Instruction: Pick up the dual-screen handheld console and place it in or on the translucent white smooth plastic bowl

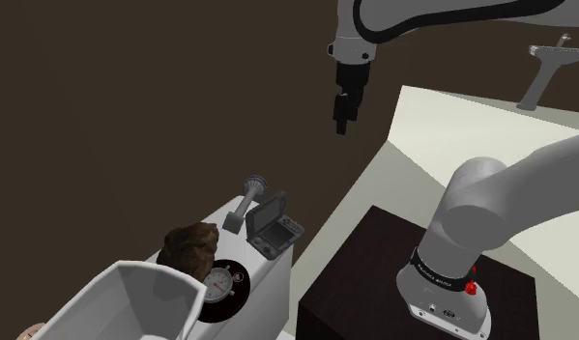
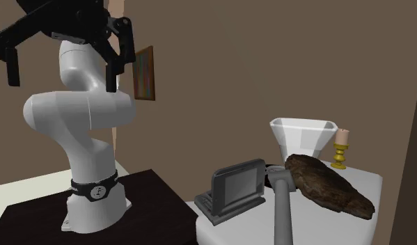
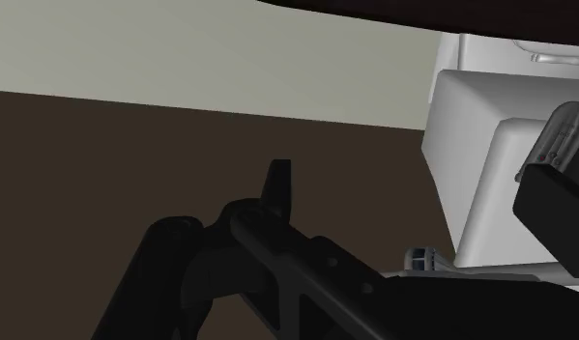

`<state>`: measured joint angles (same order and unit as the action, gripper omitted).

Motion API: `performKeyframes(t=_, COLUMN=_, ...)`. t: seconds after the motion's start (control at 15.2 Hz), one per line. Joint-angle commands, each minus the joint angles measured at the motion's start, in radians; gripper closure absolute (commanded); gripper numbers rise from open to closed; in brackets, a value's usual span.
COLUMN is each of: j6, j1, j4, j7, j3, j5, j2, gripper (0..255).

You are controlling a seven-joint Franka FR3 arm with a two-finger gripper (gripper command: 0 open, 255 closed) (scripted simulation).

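barely begun: dark grey hinged dual-screen handheld console (image 1: 275, 227) standing open on the white table top (image 1: 270, 280), untouched. all-black two-finger gripper (image 1: 343, 124) high above, well apart, jaws spread wide (holding nothing). left to do: descend, grasp, carry to the white square-rimmed bowl (image 1: 132, 304).

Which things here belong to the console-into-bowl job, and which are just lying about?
Job: open handheld console, white bowl, end effector.
Lying about: brown lump, round dial, grey handled tool, candle in gold holder.
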<state>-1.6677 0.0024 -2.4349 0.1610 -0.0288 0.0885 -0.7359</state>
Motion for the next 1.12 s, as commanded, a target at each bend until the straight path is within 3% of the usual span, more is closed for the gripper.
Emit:
performKeyframes(t=0.0, j6=0.000, j1=0.000, j4=0.000, j7=0.000, j3=0.000, j5=0.000, j2=0.000, gripper=0)
performKeyframes(t=0.59, j6=-0.346, j1=0.177, j4=-0.170, j7=0.296, j3=-0.049, j5=-0.076, j2=0.097, gripper=0)
performKeyframes(t=1.06, j6=-0.601, j1=0.342, j4=-0.258, j7=0.556, j3=-0.086, j5=-0.170, j2=0.213, gripper=0)
